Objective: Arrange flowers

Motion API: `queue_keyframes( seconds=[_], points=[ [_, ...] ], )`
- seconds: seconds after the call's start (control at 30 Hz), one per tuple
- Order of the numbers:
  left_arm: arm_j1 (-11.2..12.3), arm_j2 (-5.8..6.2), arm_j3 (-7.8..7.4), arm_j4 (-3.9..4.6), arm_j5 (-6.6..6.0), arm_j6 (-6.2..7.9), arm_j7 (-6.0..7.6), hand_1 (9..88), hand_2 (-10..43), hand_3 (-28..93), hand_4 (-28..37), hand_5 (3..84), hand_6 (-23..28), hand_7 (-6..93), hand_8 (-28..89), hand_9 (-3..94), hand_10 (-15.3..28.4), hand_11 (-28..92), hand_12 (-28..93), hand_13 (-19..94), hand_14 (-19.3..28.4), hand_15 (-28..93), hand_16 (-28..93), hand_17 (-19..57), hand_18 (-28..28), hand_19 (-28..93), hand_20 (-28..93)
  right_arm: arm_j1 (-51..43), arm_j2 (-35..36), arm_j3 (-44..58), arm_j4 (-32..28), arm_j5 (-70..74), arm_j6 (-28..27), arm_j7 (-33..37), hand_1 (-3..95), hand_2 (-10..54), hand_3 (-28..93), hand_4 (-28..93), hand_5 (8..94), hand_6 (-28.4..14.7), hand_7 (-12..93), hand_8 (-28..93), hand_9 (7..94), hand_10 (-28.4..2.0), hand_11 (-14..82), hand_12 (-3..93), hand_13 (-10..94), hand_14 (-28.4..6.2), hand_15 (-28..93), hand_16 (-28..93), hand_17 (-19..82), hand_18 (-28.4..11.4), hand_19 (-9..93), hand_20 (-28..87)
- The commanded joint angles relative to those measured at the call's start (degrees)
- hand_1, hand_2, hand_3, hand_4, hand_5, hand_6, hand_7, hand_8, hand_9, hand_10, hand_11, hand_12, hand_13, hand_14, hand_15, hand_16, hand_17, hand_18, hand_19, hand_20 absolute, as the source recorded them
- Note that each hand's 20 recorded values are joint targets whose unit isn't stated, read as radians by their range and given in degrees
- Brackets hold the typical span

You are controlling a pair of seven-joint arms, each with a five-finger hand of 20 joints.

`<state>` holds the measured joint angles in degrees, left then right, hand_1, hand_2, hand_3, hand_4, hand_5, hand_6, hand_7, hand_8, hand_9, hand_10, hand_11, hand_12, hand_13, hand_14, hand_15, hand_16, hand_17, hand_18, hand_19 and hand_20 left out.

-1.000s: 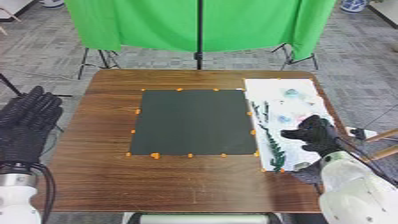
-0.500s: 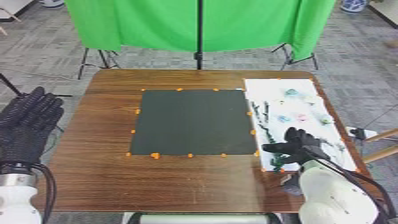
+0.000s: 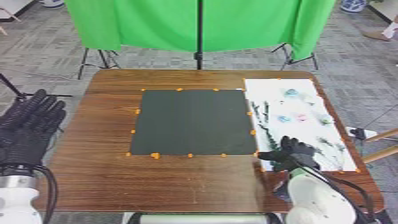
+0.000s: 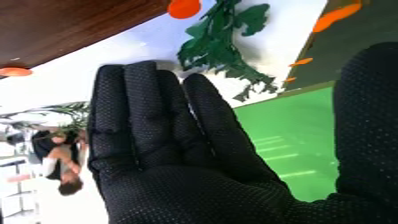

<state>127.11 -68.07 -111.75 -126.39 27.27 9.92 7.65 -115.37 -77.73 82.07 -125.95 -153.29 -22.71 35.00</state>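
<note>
Nearer and further left than before, the right hand [image 3: 291,153] is open by the sprig [image 4: 213,46] at the near left of the sheet [image 3: 286,102]; best close softly, lifting it uncrushed.

A green cloth [image 3: 151,27] hangs beyond the brown wooden table [image 3: 98,185], behind a black pole [image 3: 199,37]; the grey floor [image 3: 58,57] shows a pattern of rectangular patches.

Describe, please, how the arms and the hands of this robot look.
The rounded left arm and right arm are white, each with black cables alongside. The left hand and right hand wear black fabric gloves with a fine dotted texture. A silvery band circles the left wrist.
</note>
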Motion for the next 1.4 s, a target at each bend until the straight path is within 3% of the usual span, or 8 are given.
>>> queue_keyframes(
  seconds=[0.03, 0.37, 0.5, 0.57, 0.63, 0.83, 1.1, 1.4],
  points=[
    [0.71, -0.21, 0.50, 0.61, -0.29, 0.03, -0.98, 28.6, 13.4, 74, -24.2, 46.5, 9.2, 6.8, -8, 39.7, 13.7, 15, 11, 30, 14.4, 31, -6, -2.3, 13.6, 28, 15, -1.22, -1.41, -3.19, 8.81, -5.96, 6.99, 0.72, 37.5, -9.5, 71, -28, 48.2, -14.9, 32, -10, 43.5, -27.0, 40.7, 26.4, 34, -26.9, 67, 16, 19, -28.2, 75, 22],
    [0.87, -0.62, 0.60, 0.66, -0.73, -0.10, -0.54, 28.7, 13.6, 74, -24.3, 46.7, 9.2, 7.0, -8, 39.7, 13.8, 15, 11, 30, 15.1, 33, -6, -2.6, 13.7, 29, 15, -3.61, -3.15, -3.10, 13.89, -6.75, 9.70, 0.12, 51.3, -9.5, 74, -28, 54.0, -7.7, 53, -19, 55.3, -20.6, 50.7, 28.2, 51, -19.1, 67, 21, 27, -26.3, 81, 17],
    [0.85, -0.58, 0.68, 0.74, -0.72, -0.10, -0.45, 28.7, 13.7, 74, -24.3, 46.8, 9.2, 7.1, -8, 39.8, 13.8, 15, 11, 30, 15.1, 34, -6, -2.6, 13.8, 29, 15, -3.86, -3.19, -3.32, 14.38, -6.93, 11.00, -1.34, 63.0, -9.5, 58, -28, 58.1, -3.5, 54, 9, 65.2, -15.2, 40.1, 41.3, 60, -14.4, 61, 31, 31, -26.3, 82, 19],
    [0.67, -0.58, 0.82, 0.87, -0.66, -0.18, -0.49, 28.8, 13.7, 74, -24.3, 46.8, 9.2, 7.1, -8, 39.8, 13.8, 15, 11, 30, 15.1, 34, -6, -2.6, 13.8, 29, 15, -3.92, -3.10, -3.33, 14.52, -7.26, 12.74, -2.03, 89.3, -9.5, -13, 18, 60.6, -2.4, 57, 11, 70.8, -13.3, 34.2, 48.0, 64, -12.5, 59, 36, 33, -25.4, 81, 24],
    [0.83, -0.59, 0.80, 0.82, -0.71, -0.25, -0.46, 28.7, 13.7, 74, -24.3, 46.9, 9.3, 7.1, -8, 39.8, 13.9, 15, 11, 30, 15.1, 34, -6, -2.6, 13.8, 29, 15, -3.94, -2.86, -3.34, 14.58, -7.12, 14.93, -2.81, 94.0, -9.5, -27, 31, 65.7, -1.3, 55, 14, 77.0, -11.4, 29.2, 50.8, 68, -10.0, 54, 41, 34, -24.6, 81, 24],
    [0.50, -0.51, 0.96, 1.08, -0.65, -0.12, -0.52, 28.7, 13.7, 74, -24.2, 46.8, 9.3, 7.2, -8, 39.9, 13.9, 15, 11, 30, 15.2, 34, -6, -2.6, 13.8, 29, 15, -4.08, -1.54, -3.26, 13.72, -7.01, 20.10, -4.03, 94.6, -9.5, -28, 46, 80.1, -0.9, 36, 11, 89.9, -8.5, 11.0, 44.6, 80, -5.1, 34, 45, 37, -23.7, 78, 25],
    [0.34, -0.29, 0.82, 1.28, -0.82, -0.13, -0.37, 28.5, 13.5, 74, -24.1, 46.9, 9.3, 7.1, -8, 39.9, 14.1, 15, 11, 30, 15.2, 34, -6, -2.7, 13.9, 29, 15, -2.48, 0.99, -3.21, 10.88, -5.27, 25.50, -3.75, 94.6, -9.5, -28, 52, 84.9, -1.8, 30, 10, 92.8, -9.6, 8.1, 42.4, 83, -5.3, 29, 47, 38, -23.9, 77, 26],
    [0.11, 0.09, 0.94, 1.38, -0.84, -0.21, -0.41, 28.4, 13.5, 74, -24.1, 46.9, 9.3, 7.2, -8, 39.8, 14.1, 15, 11, 30, 15.2, 35, -6, -2.8, 14.0, 29, 15, -2.29, 2.31, -3.67, 4.69, -0.64, 13.66, 0.58, 94.6, -9.5, -28, 50, 71.6, -2.7, 41, 15, 83.9, -11.5, 13.5, 45.8, 72, -7.0, 41, 43, 33, -23.7, 77, 25]
  ],
)
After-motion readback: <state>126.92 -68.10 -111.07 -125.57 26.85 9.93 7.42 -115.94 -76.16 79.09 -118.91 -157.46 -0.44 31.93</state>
